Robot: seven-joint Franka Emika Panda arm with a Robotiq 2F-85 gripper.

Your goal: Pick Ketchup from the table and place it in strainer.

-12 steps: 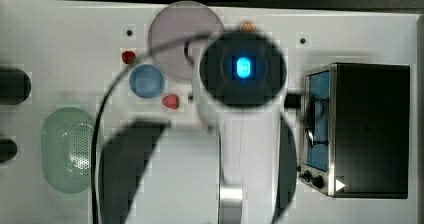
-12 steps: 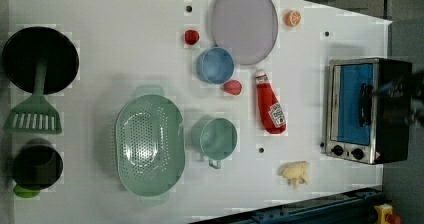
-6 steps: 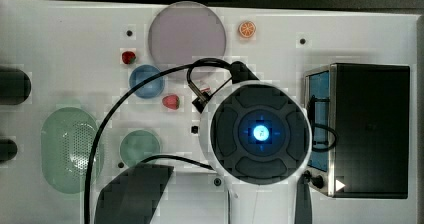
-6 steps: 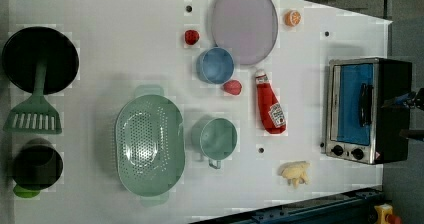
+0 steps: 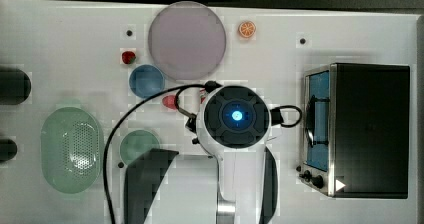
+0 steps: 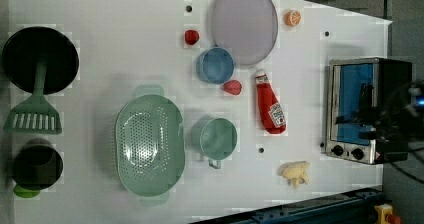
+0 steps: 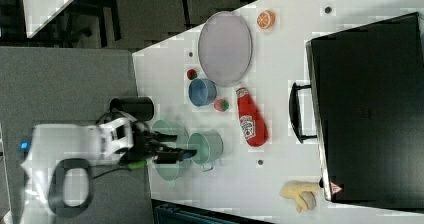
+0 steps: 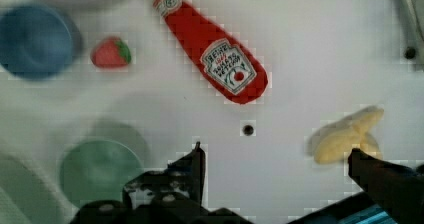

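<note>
The Ketchup [image 6: 269, 103] lies flat on the white table [image 6: 125, 34], label up. In the left view its long axis runs nearly twelve to six: the narrow cap points toward twelve o'clock, tipped slightly to eleven, and the broad base toward six. The wrist view shows the same bottle [image 8: 212, 57] free on the tabletop, with nothing touching it.

Just at nine o'clock of the cap in the left view sits a strawberry [image 6: 232, 87], and beyond that a blue bowl [image 6: 215, 65], which looks empty. At twelve o'clock of the bottle lies a large grey plate [image 6: 244, 23] with nothing on it, and past its two-o'clock edge a small orange slice [image 6: 293, 18]. A second strawberry [image 6: 191, 36] rests at nine o'clock of the plate.

At eight o'clock of the bottle stands a round green cup [image 6: 217, 139] with a handle, nothing visible inside. Further toward nine o'clock is the strainer [image 6: 149, 144], a pale green oval basket, its perforated bottom bare. The bottle and the strainer are well apart, with the cup between them.

At three o'clock of the bottle is a toaster oven [image 6: 357, 109]; at five o'clock, a pale yellow item [image 6: 295, 172].

The gripper [image 8: 275, 166] hangs above the table with its fingers spread wide, holding nothing; in the right view it [image 7: 170, 151] hovers over the cup and strainer area.
</note>
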